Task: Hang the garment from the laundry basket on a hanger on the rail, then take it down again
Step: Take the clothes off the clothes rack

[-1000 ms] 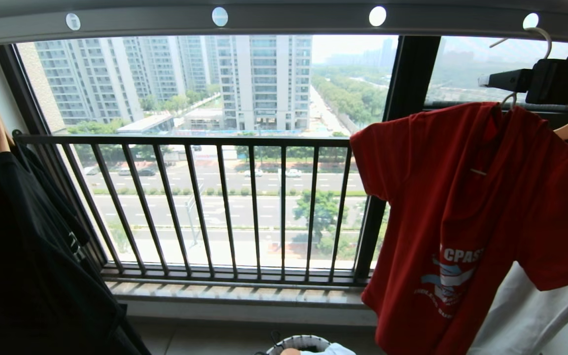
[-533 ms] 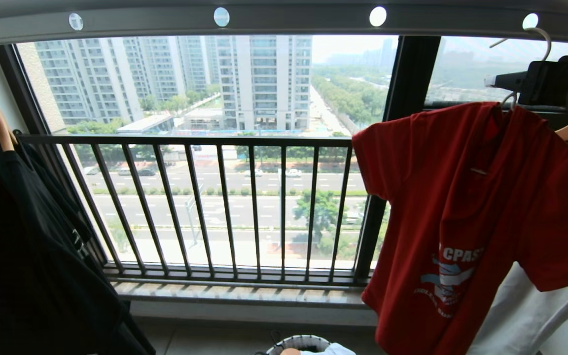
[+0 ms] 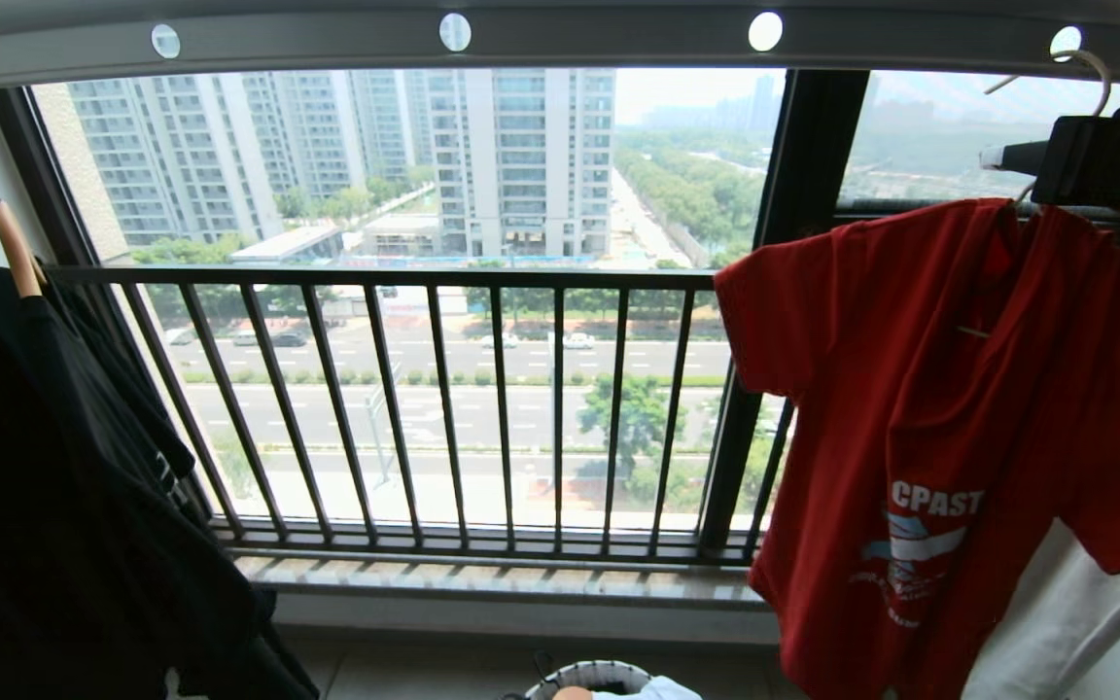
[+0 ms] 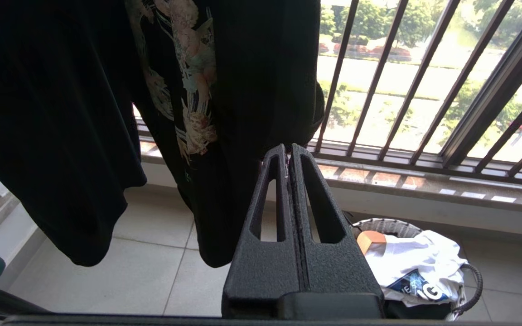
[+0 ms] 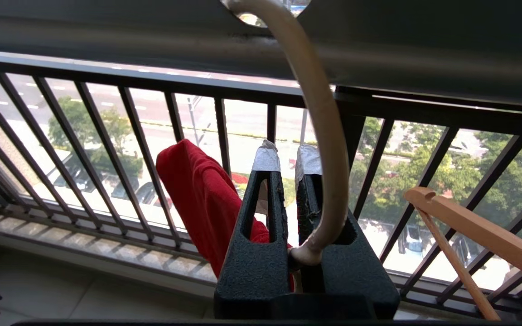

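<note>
overhead, right pincer [image 5: 288, 160] clamping hanger [image 5: 320, 136] neck, garment [image 3: 968, 418] hanging

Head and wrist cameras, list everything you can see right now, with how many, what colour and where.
red T-shirt: one, red, on the wire hanger, right.
wire hanger: one, off-white, hook through a rail hole.
rail: one, grey, overhead.
laundry basket: one, white, on the floor.
black garments: at least two, black, hanging left.
wooden hanger: one, tan, beside the wire hanger.
window railing: one, dark, behind.
left gripper: shut, empty, low.
right gripper: shut on the wire hanger's neck.
</note>
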Controlling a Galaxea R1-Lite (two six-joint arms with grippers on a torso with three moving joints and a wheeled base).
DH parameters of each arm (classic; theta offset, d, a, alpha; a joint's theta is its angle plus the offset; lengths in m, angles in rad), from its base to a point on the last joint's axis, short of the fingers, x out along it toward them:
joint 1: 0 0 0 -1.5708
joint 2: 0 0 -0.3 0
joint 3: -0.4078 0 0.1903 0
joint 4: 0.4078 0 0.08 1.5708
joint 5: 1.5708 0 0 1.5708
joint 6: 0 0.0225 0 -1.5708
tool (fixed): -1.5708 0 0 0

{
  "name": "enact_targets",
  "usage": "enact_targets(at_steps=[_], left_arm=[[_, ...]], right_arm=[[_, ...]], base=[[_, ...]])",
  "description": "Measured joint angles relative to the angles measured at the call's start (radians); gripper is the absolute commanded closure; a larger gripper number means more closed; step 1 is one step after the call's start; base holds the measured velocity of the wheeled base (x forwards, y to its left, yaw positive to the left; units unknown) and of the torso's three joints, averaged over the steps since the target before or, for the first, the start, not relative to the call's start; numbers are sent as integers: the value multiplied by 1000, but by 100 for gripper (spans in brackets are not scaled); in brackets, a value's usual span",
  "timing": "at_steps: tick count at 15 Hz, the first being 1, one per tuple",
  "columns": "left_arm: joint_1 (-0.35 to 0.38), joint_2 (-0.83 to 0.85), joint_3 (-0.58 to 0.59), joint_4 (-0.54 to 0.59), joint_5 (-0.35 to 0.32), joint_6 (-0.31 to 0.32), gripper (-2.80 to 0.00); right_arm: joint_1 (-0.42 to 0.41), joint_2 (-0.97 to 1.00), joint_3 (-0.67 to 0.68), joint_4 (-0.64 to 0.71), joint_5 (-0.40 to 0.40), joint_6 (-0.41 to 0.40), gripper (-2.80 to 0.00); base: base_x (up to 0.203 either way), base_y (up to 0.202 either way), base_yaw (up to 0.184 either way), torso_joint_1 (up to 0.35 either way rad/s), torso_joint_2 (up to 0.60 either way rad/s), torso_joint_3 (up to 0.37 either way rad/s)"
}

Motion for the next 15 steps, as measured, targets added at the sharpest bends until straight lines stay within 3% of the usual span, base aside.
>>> enact_targets(at_steps=[15], left_arm=[[0,0,0,0,0,0,0]], right_arm=[[4,-58,-6,-2,-2,-7,0]], base=[[0,0,0,0,0,0]])
